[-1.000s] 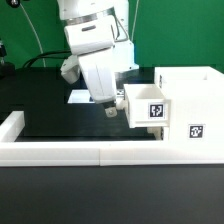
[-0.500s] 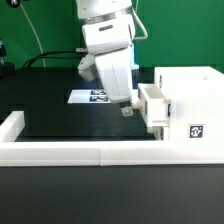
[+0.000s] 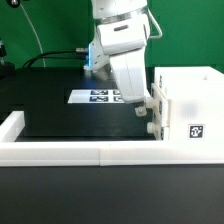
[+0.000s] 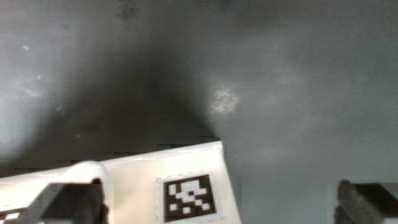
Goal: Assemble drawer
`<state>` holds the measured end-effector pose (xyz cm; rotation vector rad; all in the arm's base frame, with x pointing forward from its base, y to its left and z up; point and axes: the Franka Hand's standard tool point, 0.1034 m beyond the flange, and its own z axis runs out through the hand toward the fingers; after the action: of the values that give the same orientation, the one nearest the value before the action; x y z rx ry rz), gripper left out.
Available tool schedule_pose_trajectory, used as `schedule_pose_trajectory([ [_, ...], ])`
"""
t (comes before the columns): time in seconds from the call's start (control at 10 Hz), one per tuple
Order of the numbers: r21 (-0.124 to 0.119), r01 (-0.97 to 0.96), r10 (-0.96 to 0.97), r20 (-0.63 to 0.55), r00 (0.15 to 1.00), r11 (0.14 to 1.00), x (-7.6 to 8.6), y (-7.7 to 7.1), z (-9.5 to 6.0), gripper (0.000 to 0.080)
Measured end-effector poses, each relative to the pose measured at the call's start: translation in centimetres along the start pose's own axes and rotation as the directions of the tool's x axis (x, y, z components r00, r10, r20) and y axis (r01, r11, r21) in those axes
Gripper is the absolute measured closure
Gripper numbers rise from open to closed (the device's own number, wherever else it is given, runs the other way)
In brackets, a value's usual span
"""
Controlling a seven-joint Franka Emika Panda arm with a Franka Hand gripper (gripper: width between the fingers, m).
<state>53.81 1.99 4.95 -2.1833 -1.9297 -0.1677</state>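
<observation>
At the casing's open face: the gripper (image 3: 143, 107) presses a small tray (image 3: 153, 112) against the tall casing (image 3: 190, 108), on the exterior view's right.
Change: a second ago the tray stuck out of the casing with its tag facing out; now it sits almost wholly inside, only its outer end showing.
Meaning: this looks like the final push of seating the tray, nearly done.
Jaws: the wrist view shows both fingertips (image 4: 57, 203) spread wide with nothing gripped between them; they appear to push, not hold.
Wrist view: the tagged tray face (image 4: 169, 185) lies partly between the fingertips.
Edges: the border rail (image 3: 70, 152) runs along the front, close below the tray.
Open room: black mat (image 3: 60, 112) lies free toward the exterior view's left; the marker board (image 3: 98, 96) lies behind the arm.
</observation>
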Motion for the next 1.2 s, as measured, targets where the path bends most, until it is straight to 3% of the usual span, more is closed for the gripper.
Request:
schedule_pose_trajectory([
  [0.3, 0.009, -0.016, 0.016, -0.002, 1.000, 1.000, 0.86, 0.15, 0.00, 0.0150],
  [1.2, 0.008, -0.028, 0.028, -0.001, 1.000, 1.000, 0.60, 0.21, -0.03, 0.0150],
])
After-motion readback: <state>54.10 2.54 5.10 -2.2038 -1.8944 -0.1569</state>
